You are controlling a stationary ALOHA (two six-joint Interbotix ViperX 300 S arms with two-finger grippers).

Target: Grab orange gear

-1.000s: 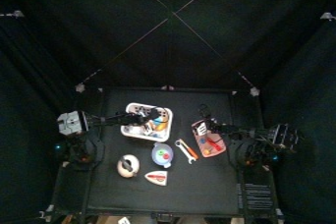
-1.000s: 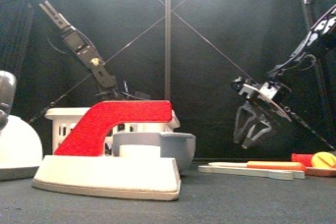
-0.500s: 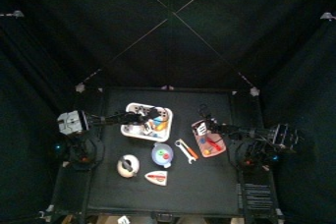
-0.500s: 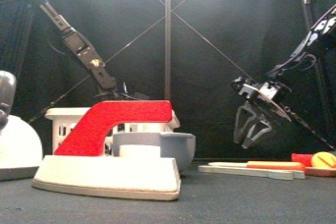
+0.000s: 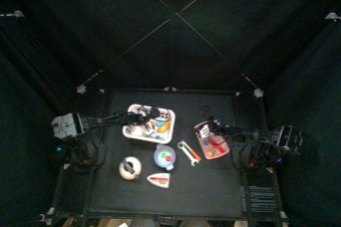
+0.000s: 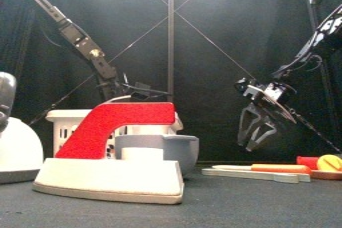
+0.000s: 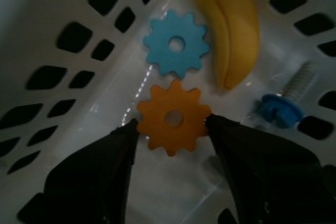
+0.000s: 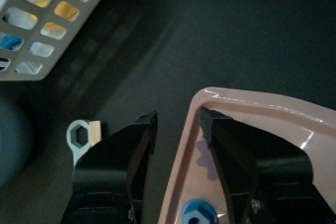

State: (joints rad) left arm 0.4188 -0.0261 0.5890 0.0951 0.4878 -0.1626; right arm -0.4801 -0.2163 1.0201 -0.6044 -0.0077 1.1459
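The orange gear (image 7: 174,120) is held up off the floor of the white slotted tray (image 7: 59,90), just beside a blue gear (image 7: 178,43). My left gripper (image 7: 176,130) holds the orange gear between its jaws and is lifting it. From above, the left gripper (image 5: 142,119) reaches into the tray (image 5: 135,132) from the left. My right gripper (image 5: 214,131) is open and hangs over the rim of a pink dish (image 8: 262,110) at the right; in the front view it (image 6: 258,140) is off the table.
The tray also holds a yellow banana-shaped piece (image 7: 230,31) and a blue bolt (image 7: 278,110). A multicoloured disc (image 5: 164,156), a white round object (image 5: 131,167), a red-and-white flat object (image 6: 107,152), a wrench (image 5: 188,153) and an orange tool (image 5: 217,151) lie in front.
The left arm has shifted slightly over the tray. The right arm has not moved.
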